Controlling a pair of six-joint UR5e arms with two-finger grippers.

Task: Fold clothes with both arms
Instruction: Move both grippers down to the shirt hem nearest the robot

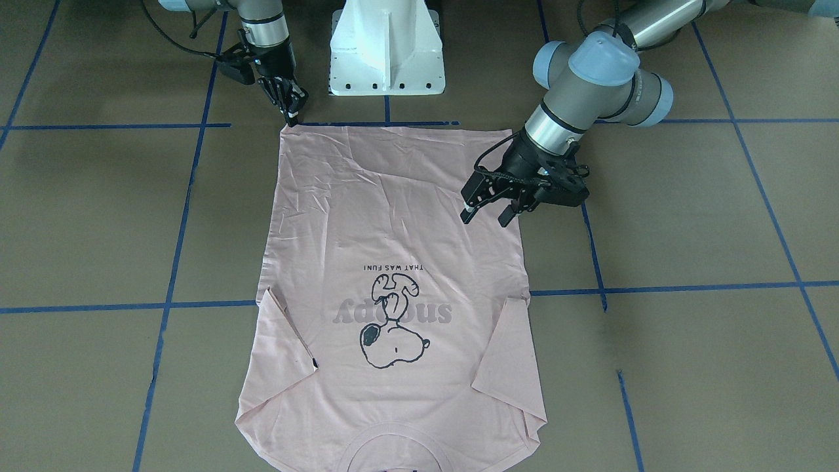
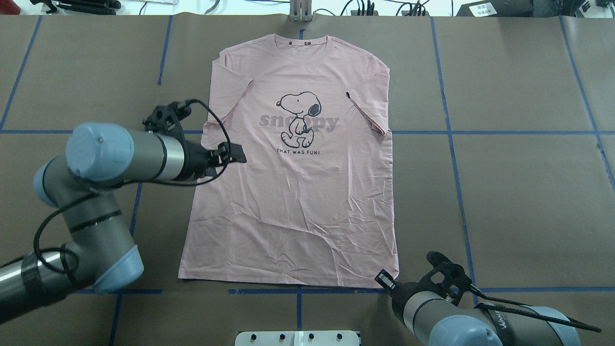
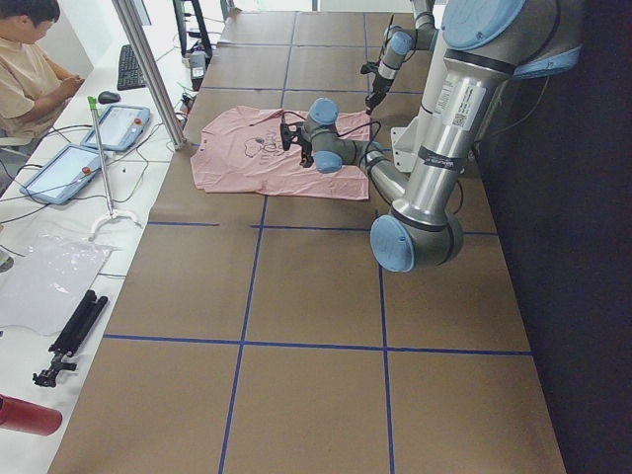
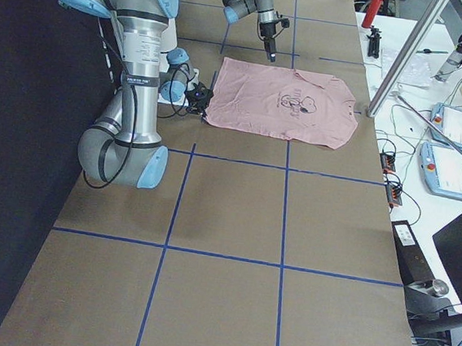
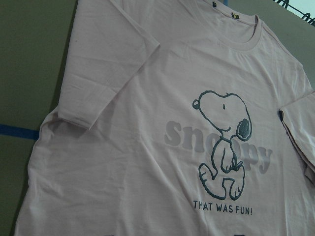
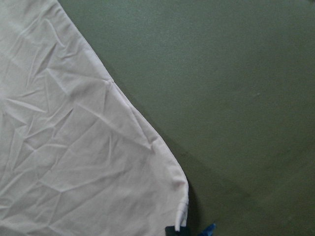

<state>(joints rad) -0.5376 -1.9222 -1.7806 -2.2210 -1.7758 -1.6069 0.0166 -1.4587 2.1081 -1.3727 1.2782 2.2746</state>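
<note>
Overhead exterior shows the right gripper point(image 1: 290, 117) nearest, at the hem corner of the T-shirt point(image 2: 298, 206). Its fingers are close together, but whether they pinch cloth I cannot tell. Farther out, the left gripper point(image 1: 486, 217) hangs wide open and empty over the shirt's side edge. The shirt lies flat, print up, sleeves tucked in. Grasping looks underway; next, the left should descend and pinch its edge.

T-shirt point(image 2: 293, 192): "snoopy", "THAT WAS FUN!"
</note>
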